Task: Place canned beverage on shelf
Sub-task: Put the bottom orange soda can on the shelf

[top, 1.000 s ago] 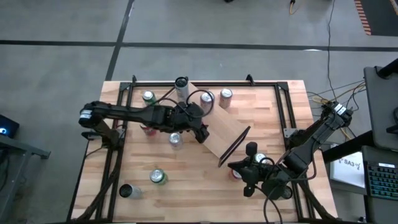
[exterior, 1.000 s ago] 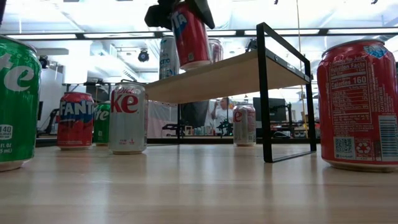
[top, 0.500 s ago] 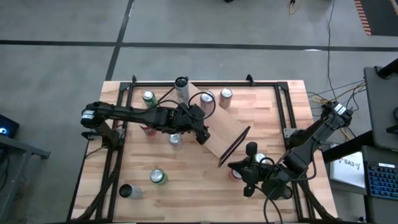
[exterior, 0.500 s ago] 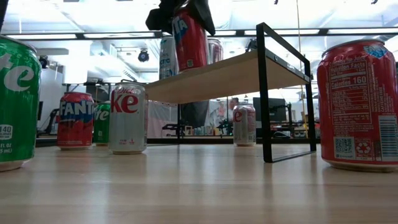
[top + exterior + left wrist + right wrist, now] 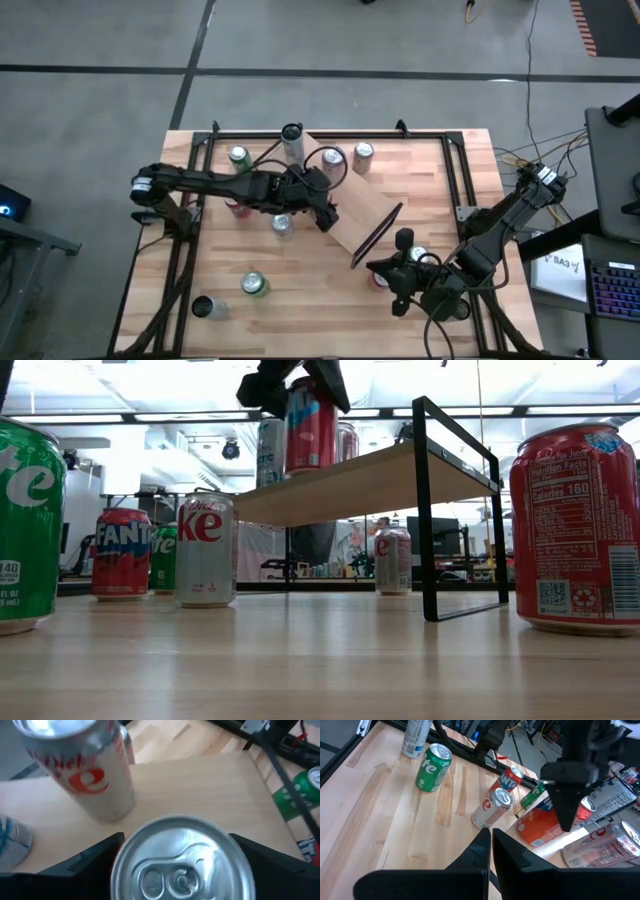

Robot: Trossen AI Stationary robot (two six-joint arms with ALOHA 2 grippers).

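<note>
Shelf [image 5: 370, 480] carried a red can [image 5: 310, 425] upright near its left end, with two more cans behind it. The left gripper [image 5: 292, 378] hung over that can's top, jaws spread either side; whether the fingers touched it could not be told. The right gripper [image 5: 490, 851] waited fully closed and empty near the table's [image 5: 300, 300] front right edge.

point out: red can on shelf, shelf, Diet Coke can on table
red can [image 5: 310, 425]: low view, middle of its side.
shelf [image 5: 370, 485]: low view, front edge of the wood board.
Diet Coke can [image 5: 205, 550]: low view, on the label.
</note>
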